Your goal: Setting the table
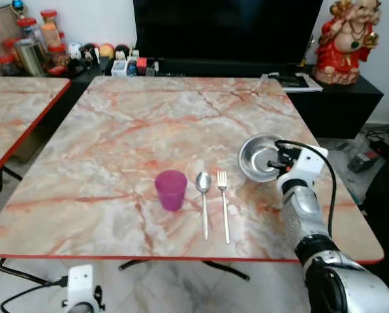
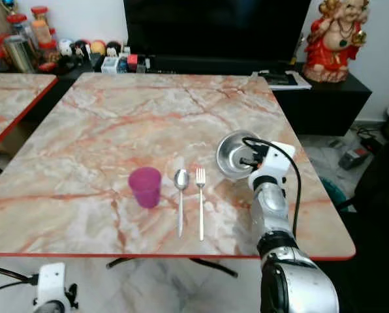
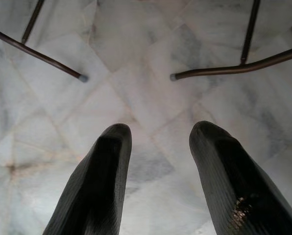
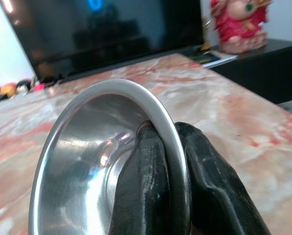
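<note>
A: Bowl first: the round shiny steel bowl [image 4: 87, 161] is pinched by its rim in the right hand [image 4: 173, 161], 1 black finger [image 4: 141, 186] inside the rim and 1 outside, clamped tight. It sits tilted at the right side of the marbled pink stone surface [image 1: 149, 117], and I cannot tell whether it touches.

B: So which step is this?

A: Placing the bowl, I'd say. Next it needs levelling and setting down flat beside the cutlery before the fingers part.

B: What's close by?

A: Just left of it lie the steel fork [image 1: 224, 205] and the steel spoon [image 1: 203, 199], side by side, then the magenta plastic cup [image 1: 171, 189]. The fork is the nearest thing to knock.

B: And the other arm?

A: The left hand [image 3: 158, 181] hangs idle below the surface's edge, fingers apart, over the pale tiled floor [image 3: 146, 49].
</note>
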Motion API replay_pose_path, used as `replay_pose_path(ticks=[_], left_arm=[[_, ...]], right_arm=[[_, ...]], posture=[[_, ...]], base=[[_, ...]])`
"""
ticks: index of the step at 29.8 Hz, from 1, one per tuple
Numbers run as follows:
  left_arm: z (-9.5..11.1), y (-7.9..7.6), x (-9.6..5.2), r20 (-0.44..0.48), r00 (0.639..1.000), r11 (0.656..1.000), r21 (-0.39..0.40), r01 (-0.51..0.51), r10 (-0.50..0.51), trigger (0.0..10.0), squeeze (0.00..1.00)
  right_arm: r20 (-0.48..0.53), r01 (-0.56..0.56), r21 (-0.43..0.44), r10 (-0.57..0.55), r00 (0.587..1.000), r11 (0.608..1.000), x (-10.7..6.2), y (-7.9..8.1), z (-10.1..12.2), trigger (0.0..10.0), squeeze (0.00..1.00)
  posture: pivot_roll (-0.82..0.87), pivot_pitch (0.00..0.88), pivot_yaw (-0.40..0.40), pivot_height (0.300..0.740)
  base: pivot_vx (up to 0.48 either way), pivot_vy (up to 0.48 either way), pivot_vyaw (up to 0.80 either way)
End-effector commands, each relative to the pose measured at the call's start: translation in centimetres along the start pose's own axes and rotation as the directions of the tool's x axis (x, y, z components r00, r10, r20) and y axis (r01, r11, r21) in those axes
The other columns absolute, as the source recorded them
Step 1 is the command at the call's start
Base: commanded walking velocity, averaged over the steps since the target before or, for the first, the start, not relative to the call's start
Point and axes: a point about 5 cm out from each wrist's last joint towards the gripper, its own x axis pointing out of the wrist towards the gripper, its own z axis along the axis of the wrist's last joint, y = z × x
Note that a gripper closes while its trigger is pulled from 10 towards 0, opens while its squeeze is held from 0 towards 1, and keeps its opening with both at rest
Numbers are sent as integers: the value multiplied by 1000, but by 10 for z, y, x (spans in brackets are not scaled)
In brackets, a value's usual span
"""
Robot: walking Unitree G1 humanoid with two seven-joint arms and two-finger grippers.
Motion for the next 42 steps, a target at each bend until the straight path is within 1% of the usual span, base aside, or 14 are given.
replay_pose_path(ticks=[1, 8, 9, 10, 14, 16, 19, 22, 24, 27, 28, 29, 36, 42], left_arm=[[-6, -6, -2, -22, 1000, 1000, -10, 12, -12, 10000, 0], [-10, -6, -3, -33, 999, 1000, -12, 13, -14, 10000, 0], [-11, -6, -3, -35, 999, 1000, -12, 14, -15, 10000, 0], [-11, -6, -3, -35, 999, 1000, -12, 14, -15, 10000, 0], [-14, -4, -4, -44, 999, 1000, -9, 16, -16, 10000, 0], [-14, -4, -4, -44, 999, 1000, -9, 16, -16, 10000, 0], [-15, -3, -4, -46, 999, 1000, -12, 15, -15, 10000, 0], [-16, -3, -4, -46, 999, 1000, -13, 14, -15, 10000, 0], [-17, -2, -5, -48, 999, 1000, -16, 11, -11, 10000, 0], [-17, -2, -5, -48, 999, 1000, -16, 11, -11, 10000, 0], [-20, 0, -6, -58, 998, 1000, -16, 6, -6, 10000, 0], [-21, 0, -6, -60, 998, 1000, -17, 5, -6, 10000, 0], [-25, -1, -8, -70, 998, 1000, -24, 1, -2, 10000, 0], [-27, 0, -8, -75, 997, 1000, -26, -2, 0, 10000, 0]], right_arm=[[54, 26, -20, -25, 998, 999, 3, -8, 13, 10000, 0], [166, 44, -31, -39, 985, 999, 8, -13, 37, 10000, 0], [208, 49, -21, -44, 977, 999, 9, -14, 45, 10000, 0], [208, 49, -21, -44, 977, 999, 9, -14, 45, 10000, 0], [321, 36, -15, -29, 947, 999, 12, -4, 70, 10000, 0], [321, 36, -15, -29, 947, 999, 12, -4, 70, 10000, 0], [334, 14, -25, -5, 943, 1000, 12, 7, 71, 10000, 0], [331, 7, -25, 1, 944, 1000, 12, 9, 70, 10000, 0], [325, -18, -24, 25, 945, 1000, 11, 16, 67, 10000, 0], [325, -18, -24, 25, 945, 1000, 11, 16, 67, 10000, 0], [291, -76, -21, 79, 954, 997, 8, 26, 57, 10000, 0], [283, -87, -21, 89, 955, 996, 8, 27, 55, 10000, 0], [246, -107, -39, 113, 963, 993, 5, 32, 43, 10000, 0], [238, -121, -66, 134, 962, 990, 4, 35, 42, 10000, 0]], posture=[[75, 0, -21, 740], [75, 0, -20, 740], [75, 0, -20, 740], [75, 0, -20, 740], [67, 0, -15, 740], [67, 0, -15, 740], [75, 0, -16, 740], [75, 0, -16, 740], [84, 0, -18, 740], [84, 0, -18, 740], [84, 0, -18, 740], [84, 0, -18, 740], [100, 0, -29, 740], [103, 0, -33, 740]], base=[[0, 472, 0], [0, 472, 0], [0, 472, 0], [0, 472, 0], [0, 472, 0], [0, 472, 0], [0, 472, 0], [0, 472, 0], [0, 472, 0], [0, 472, 0], [0, 472, 0], [0, 472, 0], [0, 472, 0], [0, 472, 144]])
